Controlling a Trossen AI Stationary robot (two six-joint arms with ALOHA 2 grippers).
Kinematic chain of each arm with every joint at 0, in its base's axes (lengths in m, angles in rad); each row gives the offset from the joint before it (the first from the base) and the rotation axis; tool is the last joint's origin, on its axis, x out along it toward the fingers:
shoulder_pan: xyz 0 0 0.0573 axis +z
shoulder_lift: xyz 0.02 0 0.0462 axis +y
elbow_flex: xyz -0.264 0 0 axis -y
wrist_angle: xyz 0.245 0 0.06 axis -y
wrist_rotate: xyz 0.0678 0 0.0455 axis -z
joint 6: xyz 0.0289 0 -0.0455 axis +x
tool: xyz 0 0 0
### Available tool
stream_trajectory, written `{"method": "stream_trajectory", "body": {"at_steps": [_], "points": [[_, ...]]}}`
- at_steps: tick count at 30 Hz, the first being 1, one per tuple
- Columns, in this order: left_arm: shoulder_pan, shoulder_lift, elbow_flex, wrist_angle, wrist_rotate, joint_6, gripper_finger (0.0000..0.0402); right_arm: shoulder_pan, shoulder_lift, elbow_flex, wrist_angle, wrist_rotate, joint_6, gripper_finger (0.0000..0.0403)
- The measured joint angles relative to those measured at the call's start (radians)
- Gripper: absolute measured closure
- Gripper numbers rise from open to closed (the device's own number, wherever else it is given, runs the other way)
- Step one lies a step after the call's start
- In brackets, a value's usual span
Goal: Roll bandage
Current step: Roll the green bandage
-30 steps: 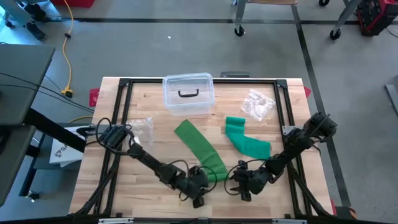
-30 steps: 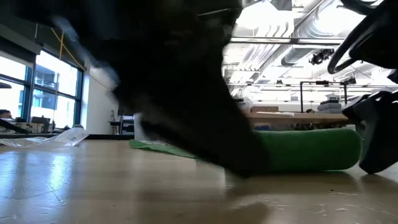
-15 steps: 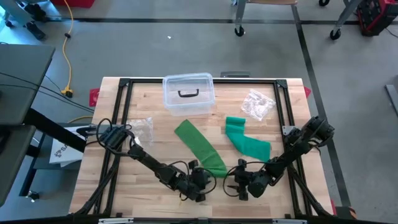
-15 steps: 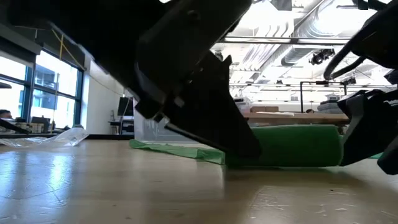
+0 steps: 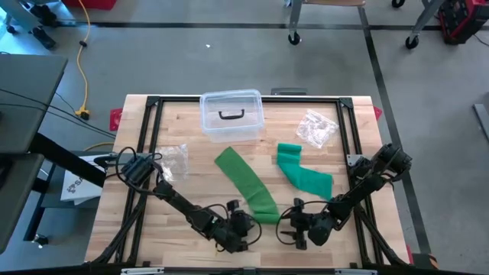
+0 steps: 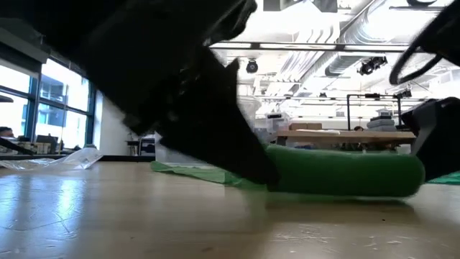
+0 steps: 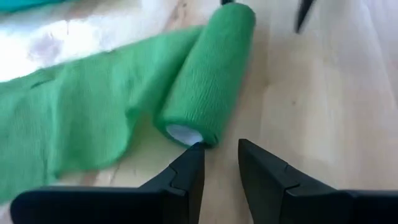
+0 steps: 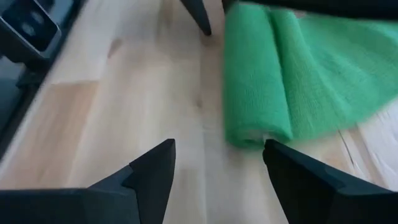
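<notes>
Two grippers flank one short green roll (image 5: 267,215) at the table's (image 5: 183,126) near edge, about midway along it. Left gripper (image 7: 217,148) just off one open end of the roll, fingers a narrow gap apart, clamped on nothing, one fingertip (image 7: 194,149) almost at the roll's white core. Right gripper (image 8: 217,152) off the opposite end, fingers spread wide, nothing between them, the roll's end lying just ahead of the gap. Long axis of the roll running along the near edge, from one gripper across to the other; both about equally near, the left perhaps closer. Judged from this: the coming move turns on closing in on the roll's two open ends.

Farther in, the unrolled tail of the same bandage (image 5: 241,174) stretched slantwise toward the table's middle and the far-left side. Beside it, toward the right edge, a second green bandage (image 5: 302,174), loose and bent. Near the left edge, a crumpled clear wrapper (image 5: 176,156); another clear wrapper (image 5: 316,127) toward the far-right corner. At the far edge, a clear lidded box (image 5: 231,115).
</notes>
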Motion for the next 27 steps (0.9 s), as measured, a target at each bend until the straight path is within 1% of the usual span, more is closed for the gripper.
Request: {"method": "stream_trajectory", "body": {"at_steps": [6, 12, 14, 17, 19, 23, 25, 27], "points": [[0.026, 0.007, -0.002, 0.103, 0.074, 0.071, 0.0310, 0.001, 0.000, 0.000, 0.011, 0.002, -0.014, 0.0163], [0.010, 0.005, -0.002, 0.183, 0.118, 0.149, 0.0310, 0.000, 0.001, 0.019, 0.008, 0.030, -0.052, 0.0167], [-0.004, 0.003, 0.009, 0.188, 0.113, 0.140, 0.0310, -0.001, -0.004, 0.023, 0.018, 0.031, -0.038, 0.0173], [-0.023, 0.002, 0.028, 0.189, 0.103, 0.084, 0.0310, -0.001, -0.032, 0.023, 0.025, 0.020, -0.003, 0.0184], [-0.032, 0.002, 0.038, 0.188, 0.102, 0.030, 0.0310, -0.001, -0.061, 0.023, 0.030, -0.017, 0.010, 0.0192], [-0.039, 0.002, 0.041, 0.169, 0.070, -0.012, 0.0310, -0.021, -0.096, 0.025, 0.030, -0.151, 0.013, 0.0204], [-0.038, 0.002, 0.040, 0.143, 0.028, -0.023, 0.0310, -0.037, -0.098, 0.025, 0.032, -0.223, 0.016, 0.0207], [-0.034, 0.002, 0.040, 0.110, -0.021, -0.060, 0.0310, -0.044, -0.098, 0.026, 0.038, -0.258, 0.022, 0.0211]]}}
